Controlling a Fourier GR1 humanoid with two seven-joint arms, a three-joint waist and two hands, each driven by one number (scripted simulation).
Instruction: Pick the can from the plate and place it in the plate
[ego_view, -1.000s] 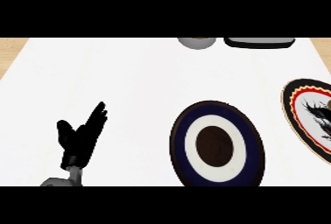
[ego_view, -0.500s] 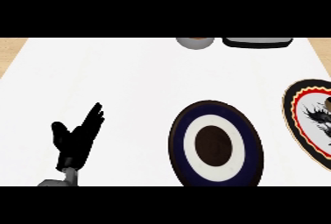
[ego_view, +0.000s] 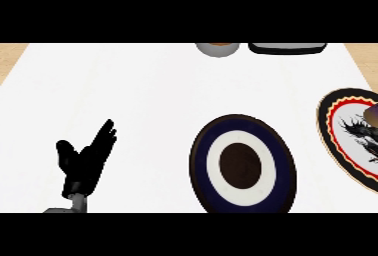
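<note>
1. Left hand (ego_view: 83, 162) sits low on the left side of the white counter (ego_view: 148, 90). Fingers are straight and held together, pointing up and a bit to the right, with the thumb spread off to the side. It's holding nothing and touching nothing but the counter, if even that. Only a stub of grey forearm shows before the view's lower edge cuts it off.
2. Right hand isn't anywhere in the view, so I can't say a thing about it.
3. Ring plate (ego_view: 201, 165) is in the lower middle: dark blue rim, white band, dark brown centre. It's well apart from the left hand and nothing lies on it. Its bottom edge is just clipped.
4. Patterned plate (ego_view: 330, 115) is over at the right edge, with a black scalloped rim, a red and yellow line, and a white inside with some dark squiggly drawing. More than half of it is cut off by the frame.
5. The can is the tricky bit. There's a dull brown-purple blob (ego_view: 369, 114) on the patterned plate, right against the view's edge. That might be the can, but so little of it shows that I honestly can't tell.
6. Along the far edge there's a grey round thing (ego_view: 218, 49) with an orangey-brown top, and a dark tray (ego_view: 288, 48) just beside it. Both are chopped off at the top, so no idea what they really are.
</note>
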